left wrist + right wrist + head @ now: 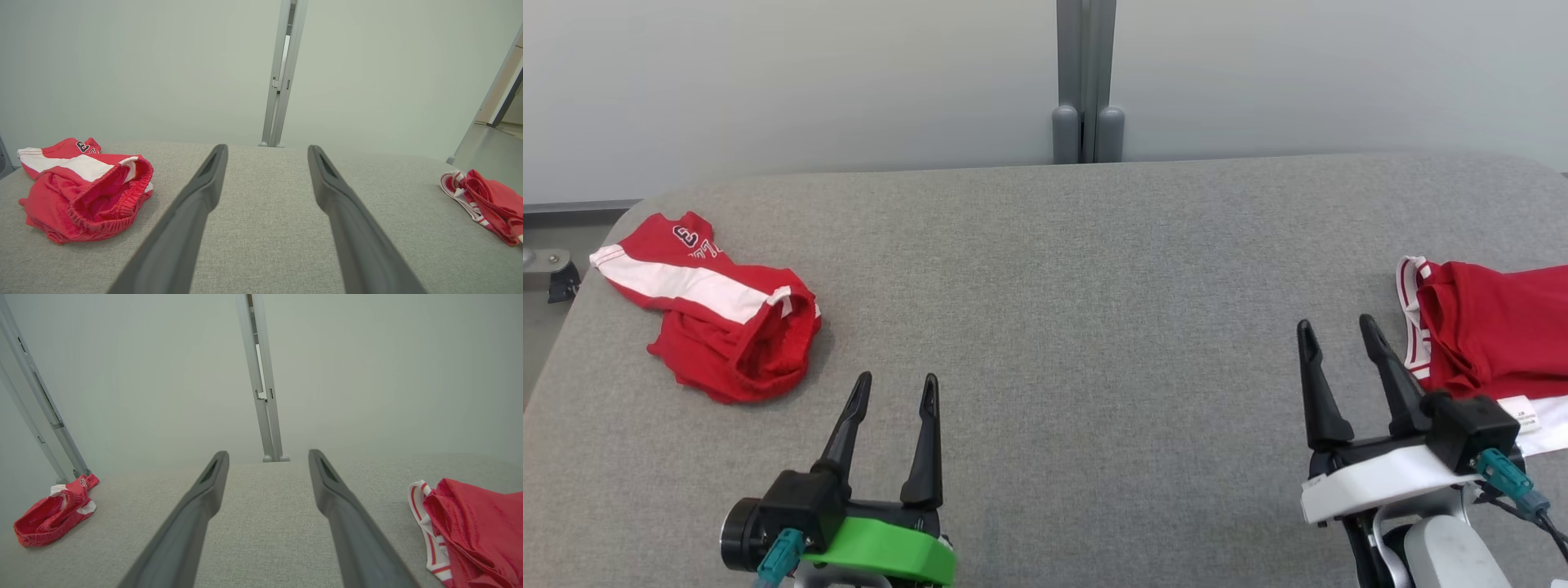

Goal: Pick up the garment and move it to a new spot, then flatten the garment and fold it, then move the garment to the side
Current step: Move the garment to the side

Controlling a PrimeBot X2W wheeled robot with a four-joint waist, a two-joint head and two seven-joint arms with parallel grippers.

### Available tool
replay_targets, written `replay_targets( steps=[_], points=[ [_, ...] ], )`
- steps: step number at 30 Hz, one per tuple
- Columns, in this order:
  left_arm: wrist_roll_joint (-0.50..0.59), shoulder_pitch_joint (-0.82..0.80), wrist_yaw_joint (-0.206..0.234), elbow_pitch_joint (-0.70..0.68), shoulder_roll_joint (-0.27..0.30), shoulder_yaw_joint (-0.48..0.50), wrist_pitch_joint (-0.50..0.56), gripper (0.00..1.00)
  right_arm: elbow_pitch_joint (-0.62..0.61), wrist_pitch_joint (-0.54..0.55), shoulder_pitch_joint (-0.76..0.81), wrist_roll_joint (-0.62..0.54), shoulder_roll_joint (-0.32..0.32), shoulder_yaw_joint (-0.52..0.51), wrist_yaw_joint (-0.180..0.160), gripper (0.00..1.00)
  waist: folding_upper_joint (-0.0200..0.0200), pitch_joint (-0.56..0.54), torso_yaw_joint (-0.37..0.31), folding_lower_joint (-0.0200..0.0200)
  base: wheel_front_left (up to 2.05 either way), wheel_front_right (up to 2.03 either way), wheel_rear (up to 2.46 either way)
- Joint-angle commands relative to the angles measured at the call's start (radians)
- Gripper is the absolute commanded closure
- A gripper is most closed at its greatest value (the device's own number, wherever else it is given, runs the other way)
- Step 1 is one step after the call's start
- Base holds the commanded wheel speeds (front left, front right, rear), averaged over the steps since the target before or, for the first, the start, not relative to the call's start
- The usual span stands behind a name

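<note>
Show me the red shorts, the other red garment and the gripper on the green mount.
red shorts [737,347]: head view, red fabric below the white stripe.
other red garment [1494,331]: head view, its plain red middle.
left gripper [897,379]: head view, midway between its open fingertips.

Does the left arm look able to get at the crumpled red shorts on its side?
Probably yes. The left fingers are open and empty, and the red shorts lie close ahead to their left on the grey table, with nothing between.
</note>
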Motion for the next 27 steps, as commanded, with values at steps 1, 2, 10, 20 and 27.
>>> replay_targets(
  steps=[1, 2, 10, 20, 27],
  points=[
    [0.012, 0.017, -0.005, 0.003, 0.004, 0.005, 0.000, 0.00, -0.008, -0.003, 0.024, -0.005, 0.004, 0.004, -0.001, 0.00, 0.0000, -0.004, 0.002, 0.0000, 0.00, 0.00, 0.00],
    [0.012, 0.022, -0.006, 0.007, 0.004, 0.005, 0.000, 0.00, -0.012, -0.003, 0.034, -0.005, 0.007, 0.007, -0.001, 0.00, 0.0000, -0.006, 0.002, 0.0000, 0.00, 0.00, 0.00],
    [0.009, 0.029, -0.003, 0.014, 0.004, 0.007, 0.000, 0.00, -0.020, -0.003, 0.062, -0.009, 0.016, 0.028, -0.001, 0.00, 0.0000, -0.012, -0.002, 0.0000, 0.00, 0.00, 0.00],
    [0.005, 0.023, -0.008, 0.019, 0.004, 0.000, 0.000, 0.00, -0.018, -0.003, 0.057, 0.007, 0.018, 0.025, -0.001, 0.00, 0.0000, -0.015, -0.001, 0.0000, 0.00, 0.00, 0.00],
    [0.007, 0.023, -0.013, 0.028, 0.004, -0.004, 0.000, 0.00, -0.016, -0.003, 0.058, 0.014, 0.018, 0.021, -0.001, 0.00, 0.0000, -0.018, -0.001, 0.0000, 0.00, 0.00, 0.00]
  ],
)
